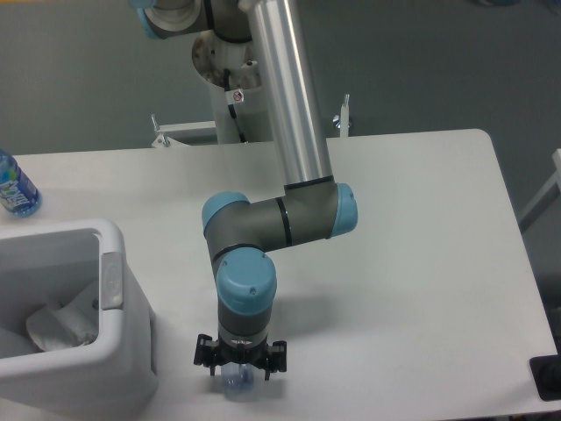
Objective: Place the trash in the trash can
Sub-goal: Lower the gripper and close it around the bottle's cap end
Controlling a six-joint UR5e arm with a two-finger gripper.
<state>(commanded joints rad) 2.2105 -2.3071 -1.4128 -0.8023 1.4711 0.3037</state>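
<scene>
The desk (421,263) is white and takes most of the view. The trash can (118,346) stands at its front left corner, a boxy white bin with a thick rim, and some crumpled pale material lies inside it. I cannot tell if the wrapper is part of it.

The arm (263,228) reaches down over the front edge of the desk, just right of the trash can. The gripper (240,361) hangs directly above the clear bottle (237,381), and only the lower end of the bottle shows under it. The jaws look spread to both sides of the bottle, and the fingertips show; they are released, not yet pressing on it.

A blue-tinted bottle (16,189) stands at the far left edge of the desk; it is not part of the task.

The clear bottle looks empty, so I judge it light, thin-walled and easy to dent. It is also smooth and round, so it can roll or slip. A hold across the middle of the body, with gentle force, seems the safest.
</scene>
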